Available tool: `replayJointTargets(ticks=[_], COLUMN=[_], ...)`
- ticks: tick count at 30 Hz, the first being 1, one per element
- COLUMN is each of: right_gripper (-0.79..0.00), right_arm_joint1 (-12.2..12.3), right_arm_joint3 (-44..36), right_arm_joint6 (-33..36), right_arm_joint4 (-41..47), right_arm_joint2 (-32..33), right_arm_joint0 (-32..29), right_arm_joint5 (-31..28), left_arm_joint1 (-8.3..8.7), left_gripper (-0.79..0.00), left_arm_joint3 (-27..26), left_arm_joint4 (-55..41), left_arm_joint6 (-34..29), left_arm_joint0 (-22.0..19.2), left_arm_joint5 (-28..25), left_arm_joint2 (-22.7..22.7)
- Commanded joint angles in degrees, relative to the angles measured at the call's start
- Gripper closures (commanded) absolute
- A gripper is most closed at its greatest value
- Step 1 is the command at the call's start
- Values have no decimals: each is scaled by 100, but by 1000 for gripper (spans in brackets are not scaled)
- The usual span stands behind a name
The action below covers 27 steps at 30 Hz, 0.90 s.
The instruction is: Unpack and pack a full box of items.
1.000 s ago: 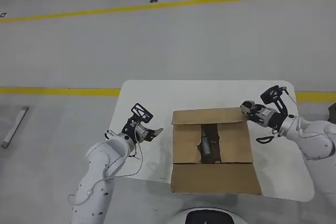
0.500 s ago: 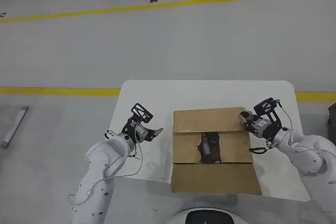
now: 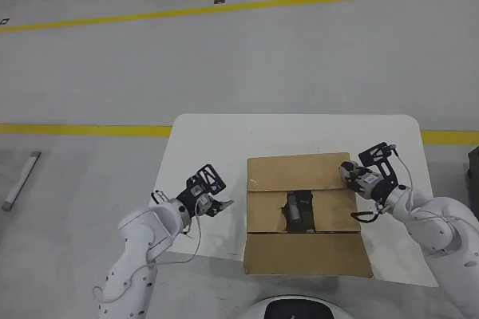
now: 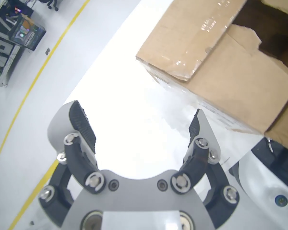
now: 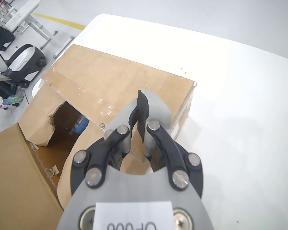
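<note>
A brown cardboard box [image 3: 303,239] sits mid-table with its top flaps folded nearly flat. A torn hole [image 3: 297,209] in the middle shows a dark item inside; through the hole [image 5: 67,120] something blue shows. My right gripper [image 3: 351,171] is shut at the box's far right corner, its fingertips [image 5: 141,107] just over the taped far flap [image 5: 105,77], with nothing seen between them. My left gripper [image 3: 216,201] hangs open over bare table left of the box [image 4: 206,48], with its pads [image 4: 82,126] wide apart and a short gap to the box's side.
The white table [image 3: 223,139] has free room along its far side and on its left. Its front edge runs close to the box's near flap. On the floor lie a yellow line [image 3: 72,129] and a grey bar [image 3: 20,182].
The right gripper came in and down onto the box's far right corner as the far flap folded flatter. The left gripper shifted slightly toward the box and the table's front.
</note>
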Motion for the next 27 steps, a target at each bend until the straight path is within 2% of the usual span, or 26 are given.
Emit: replayJointTargets(ticks=[1,9,14,23,27], right_gripper=[0,0,0,0,0], right_arm_joint1=[-1,3,9,20,22], right_arm_joint3=[19,80,96,103,121], right_arm_joint6=[-2,16,48,108,128], right_arm_joint4=[-4,11,30,25,36], right_arm_joint2=[-24,-68,-80,-110,-154], right_arm_joint0=[19,59,70,85,102], right_arm_joint5=[16,31,38,41,-1], left_arm_joint1=[49,214,324,439,515], left_gripper=[-785,-785,-785,-785,-785], left_arm_joint3=[-22,-189,-277,-181,-54], left_arm_joint4=[78,449,612,-5,-55], left_arm_joint6=[101,519,630,756,798], left_arm_joint0=[124,625,825,726,533], left_arm_joint5=[-343,-1231,-1239,-1239,-1239], left_arm_joint2=[-116,-408,-110,239,445])
